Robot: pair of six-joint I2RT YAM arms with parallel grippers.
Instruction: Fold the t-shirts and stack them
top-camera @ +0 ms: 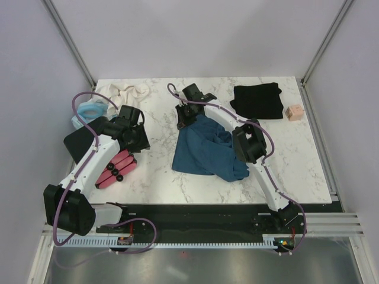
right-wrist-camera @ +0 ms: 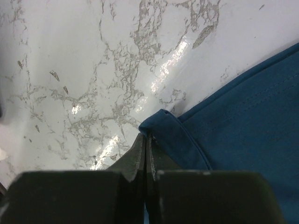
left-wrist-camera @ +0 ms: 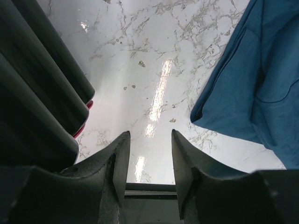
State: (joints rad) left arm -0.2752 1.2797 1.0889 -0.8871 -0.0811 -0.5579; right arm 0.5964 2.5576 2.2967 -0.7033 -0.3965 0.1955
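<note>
The left arm (top-camera: 89, 161) and right arm (top-camera: 266, 180) are built alike, with white tube links between chunky black joint housings. A purple cable (top-camera: 74, 105) loops along each. The left claw (left-wrist-camera: 149, 140) and right claw (right-wrist-camera: 145, 142) have dark, matte, tapered fingers. A red light (top-camera: 279, 242) glows at the right arm's base.

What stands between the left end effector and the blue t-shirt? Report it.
Nothing visible. The left end effector hangs open over the marble table, and the blue t-shirt lies beside it with only tabletop between. The right end effector is shut on that shirt's hem.
</note>
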